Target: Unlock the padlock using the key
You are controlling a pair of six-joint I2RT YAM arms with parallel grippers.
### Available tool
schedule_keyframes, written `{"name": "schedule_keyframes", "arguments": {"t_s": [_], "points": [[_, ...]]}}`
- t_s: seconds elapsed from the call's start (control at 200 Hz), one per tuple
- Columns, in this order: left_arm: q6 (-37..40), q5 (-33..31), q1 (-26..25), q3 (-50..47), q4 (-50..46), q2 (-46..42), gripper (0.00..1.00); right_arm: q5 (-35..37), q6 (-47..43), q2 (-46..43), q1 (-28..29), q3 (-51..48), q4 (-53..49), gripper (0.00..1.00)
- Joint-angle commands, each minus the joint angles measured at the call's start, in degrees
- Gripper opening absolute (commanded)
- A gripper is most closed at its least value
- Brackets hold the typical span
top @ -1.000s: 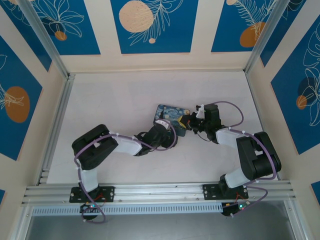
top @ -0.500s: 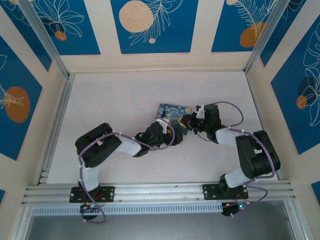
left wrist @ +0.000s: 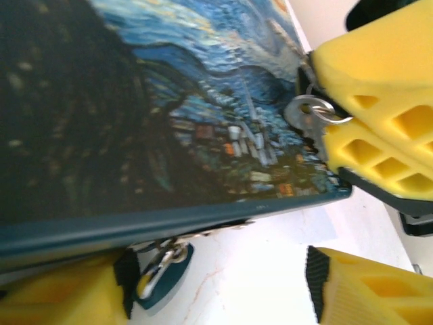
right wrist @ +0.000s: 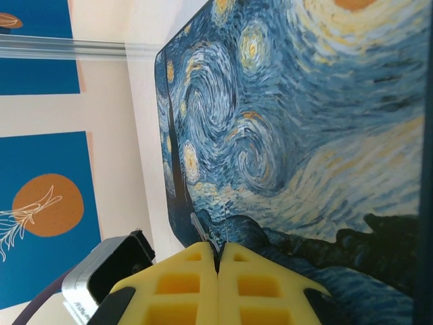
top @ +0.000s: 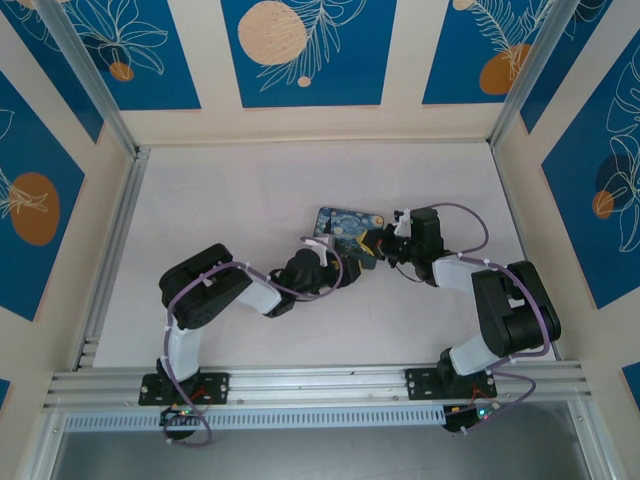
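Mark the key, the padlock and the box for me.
key [left wrist: 302,114]: left wrist view, its round head.
padlock [left wrist: 166,274]: left wrist view, its blue body.
box [left wrist: 169,101]: left wrist view, painted lid.

left hand [top: 336,264] nearer box [top: 345,224], narrowed

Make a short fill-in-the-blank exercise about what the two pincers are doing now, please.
1. The right pincer is shut on the ____.
2. Between the fingers of the open left pincer sits the ____.
3. Both pincers have ____ foam fingers.
Missing words: key; padlock; yellow.
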Motion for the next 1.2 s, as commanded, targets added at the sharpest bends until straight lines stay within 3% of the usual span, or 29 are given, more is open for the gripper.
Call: {"name": "schedule_keyframes", "arguments": {"t_s": [0.0,0.215,0.44,0.97,1.195], "points": [[2.4,-2.4,0.2,0.6,-6.1,-0.7,0.6,-1.3,0.1,0.7,-0.3,-0.2,0.7,0.0],[4.0,-4.7,0.2,2.4,-10.1,-0.7,0.46,-1.4,0.0,0.9,-0.5,-0.2,0.8,0.0],[3.9,-6.5,0.2,3.6,-11.9,0.7,0.42,-1.4,0.1,1.1,-0.6,-0.1,1.0,0.0],[4.6,-11.1,0.2,5.9,-18.6,1.7,0.24,-1.5,0.6,1.7,-0.7,0.0,1.2,0.0],[4.0,-10.1,0.2,6.9,-20.2,1.1,0.05,-2.2,1.2,0.4,-1.0,1.2,0.3,0.0]]}}
